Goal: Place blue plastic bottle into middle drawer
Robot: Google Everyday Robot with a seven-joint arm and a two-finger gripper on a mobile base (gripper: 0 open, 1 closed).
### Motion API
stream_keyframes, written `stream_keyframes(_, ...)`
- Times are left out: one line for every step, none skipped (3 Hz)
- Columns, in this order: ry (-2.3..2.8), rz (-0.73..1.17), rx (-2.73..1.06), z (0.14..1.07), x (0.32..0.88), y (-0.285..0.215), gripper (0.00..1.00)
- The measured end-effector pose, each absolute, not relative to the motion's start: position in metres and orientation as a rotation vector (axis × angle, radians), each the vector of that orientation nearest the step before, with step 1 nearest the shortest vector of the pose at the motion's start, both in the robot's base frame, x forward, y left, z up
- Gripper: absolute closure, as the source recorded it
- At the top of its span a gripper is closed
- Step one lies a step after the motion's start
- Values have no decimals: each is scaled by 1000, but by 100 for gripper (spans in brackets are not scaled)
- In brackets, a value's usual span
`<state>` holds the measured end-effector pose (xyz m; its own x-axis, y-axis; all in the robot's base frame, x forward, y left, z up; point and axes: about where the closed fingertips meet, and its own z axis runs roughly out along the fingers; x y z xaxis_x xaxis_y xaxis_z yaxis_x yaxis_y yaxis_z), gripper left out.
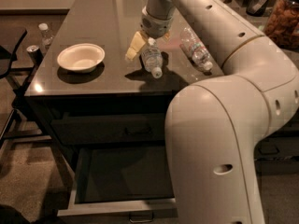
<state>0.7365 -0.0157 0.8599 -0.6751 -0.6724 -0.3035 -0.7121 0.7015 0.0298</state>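
The blue plastic bottle (152,62) lies on the dark countertop (93,13), its white cap pointing toward the front edge. My gripper (147,49) is right over the bottle's far end. One cream finger (133,45) splays out to the bottle's left and the other side sits behind it, so the jaws stand open around it. Below, the middle drawer (117,208) is pulled out, showing its dark interior and a small metal loop handle (141,216).
A white bowl (81,57) sits on the counter's left. A clear ribbed bottle (196,49) lies to the right of the gripper. The shut upper drawer (107,130) is above the open one. My arm's bulk fills the right. A bottle and a can (33,50) stand on the floor at left.
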Motion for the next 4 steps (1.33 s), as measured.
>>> stream_keyframes(2648,214,-1100,855,740,-16,0)
stream_keyframes(2648,214,-1100,855,740,-16,19)
stream_keyframes(2648,214,-1100,855,740,-16,42)
stream_keyframes(2648,214,-1100,855,740,-16,65)
